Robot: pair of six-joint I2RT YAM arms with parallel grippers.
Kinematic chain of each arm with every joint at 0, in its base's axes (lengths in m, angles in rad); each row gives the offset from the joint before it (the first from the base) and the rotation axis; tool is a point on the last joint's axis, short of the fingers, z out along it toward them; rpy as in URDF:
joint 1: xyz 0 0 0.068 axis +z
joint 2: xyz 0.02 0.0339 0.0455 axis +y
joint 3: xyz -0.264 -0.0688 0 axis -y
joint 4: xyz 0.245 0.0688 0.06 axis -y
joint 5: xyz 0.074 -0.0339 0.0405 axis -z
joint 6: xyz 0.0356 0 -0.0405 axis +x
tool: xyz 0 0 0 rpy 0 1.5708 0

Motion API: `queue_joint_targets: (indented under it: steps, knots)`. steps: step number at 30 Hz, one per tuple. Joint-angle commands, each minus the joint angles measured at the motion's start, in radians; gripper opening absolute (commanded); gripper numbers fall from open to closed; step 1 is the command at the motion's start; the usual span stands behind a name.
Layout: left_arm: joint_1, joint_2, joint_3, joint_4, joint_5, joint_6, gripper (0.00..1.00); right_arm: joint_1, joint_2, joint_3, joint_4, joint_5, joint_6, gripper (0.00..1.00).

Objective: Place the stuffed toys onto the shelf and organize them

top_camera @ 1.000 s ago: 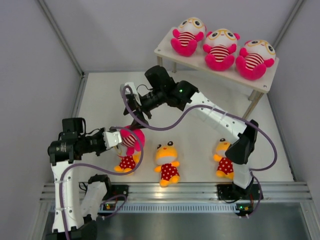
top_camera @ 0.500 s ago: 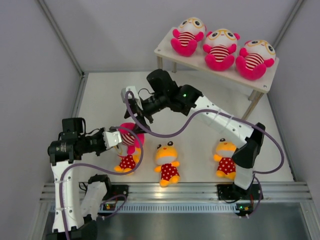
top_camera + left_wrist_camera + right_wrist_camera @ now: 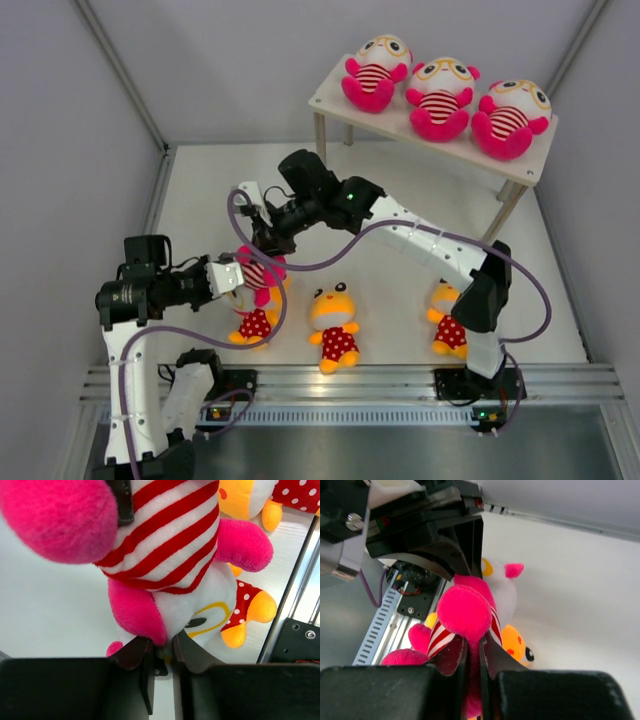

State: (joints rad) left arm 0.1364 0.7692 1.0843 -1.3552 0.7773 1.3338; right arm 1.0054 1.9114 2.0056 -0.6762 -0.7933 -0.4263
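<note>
Along the bottom of the top view a metal rail (image 3: 350,380) crosses the near edge of the table (image 3: 200,190). Just above it three yellow toys in red dotted outfits lie in a row. The left yellow toy (image 3: 250,325) is at lower left and the middle yellow toy (image 3: 336,322) at lower centre. The right yellow toy (image 3: 447,325) is at lower right, partly hidden by the right arm.

The held pink toy (image 3: 262,275) sits directly above the left yellow toy and overlaps it in this view. Whether the two touch cannot be told.

The left gripper (image 3: 160,652) comes in from the left of the frame. Its wrist view shows the fingers nearly together, pinching a fold of plush at the toy's white face, with the striped belly filling the upper frame.

The right arm reaches down from upper centre to the same toy. The right gripper (image 3: 473,652) has its fingers pressed close on a pink limb. In that wrist view the left gripper's black body fills the upper left.

In the upper right of the top view stands the shelf (image 3: 330,98); only its top board and thin legs show. On the board sit the left shelf toy (image 3: 372,72), middle shelf toy (image 3: 440,97) and right shelf toy (image 3: 508,118). They are side by side, all pink with striped shirts and yellow glasses.
</note>
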Motion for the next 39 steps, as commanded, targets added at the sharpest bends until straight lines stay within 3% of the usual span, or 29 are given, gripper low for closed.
queue_joint_targets:
  steps: [1, 2, 4, 10, 11, 13, 19, 23, 29, 32, 39]
  knots:
    - [0.000, 0.016, 0.020, -0.139, 0.028, -0.045, 0.22, 0.013, -0.104, -0.039, 0.050, 0.078, 0.041, 0.00]
    - [0.000, 0.022, 0.025, -0.099, 0.004, -0.085, 0.53, 0.013, -0.124, -0.060, 0.064, 0.147, 0.052, 0.00]
    - [0.000, 0.033, 0.043, -0.061, -0.027, -0.199, 0.74, 0.012, -0.204, -0.155, 0.147, 0.241, 0.098, 0.00]
    - [-0.001, 0.059, 0.126, 0.070, -0.180, -0.485, 0.81, -0.002, -0.478, -0.369, 0.351, 0.577, 0.199, 0.00]
    - [-0.001, 0.061, 0.153, 0.080, -0.196, -0.514, 0.89, -0.002, -0.506, -0.372, 0.357, 0.653, 0.208, 0.00]
    - [0.000, 0.070, 0.181, 0.117, -0.240, -0.595, 0.95, -0.010, -0.555, -0.341, 0.336, 0.728, 0.233, 0.00]
    - [-0.001, 0.093, 0.238, 0.194, -0.349, -0.729, 0.97, -0.039, -0.706, -0.255, 0.360, 1.001, 0.219, 0.00]
    - [0.000, 0.099, 0.201, 0.205, -0.345, -0.740, 0.97, -0.071, -0.759, -0.197, 0.466, 1.325, 0.150, 0.00]
    - [0.000, 0.056, 0.129, 0.205, -0.303, -0.726, 0.97, -0.324, -0.836, -0.244, 0.605, 1.554, -0.001, 0.00]
    - [0.002, 0.042, 0.100, 0.203, -0.268, -0.726, 0.97, -0.599, -0.813, -0.236, 0.595, 1.533, 0.000, 0.00]
    - [0.000, 0.041, 0.077, 0.202, -0.265, -0.737, 0.97, -1.012, -0.775, -0.277, 0.494, 1.367, 0.275, 0.00]
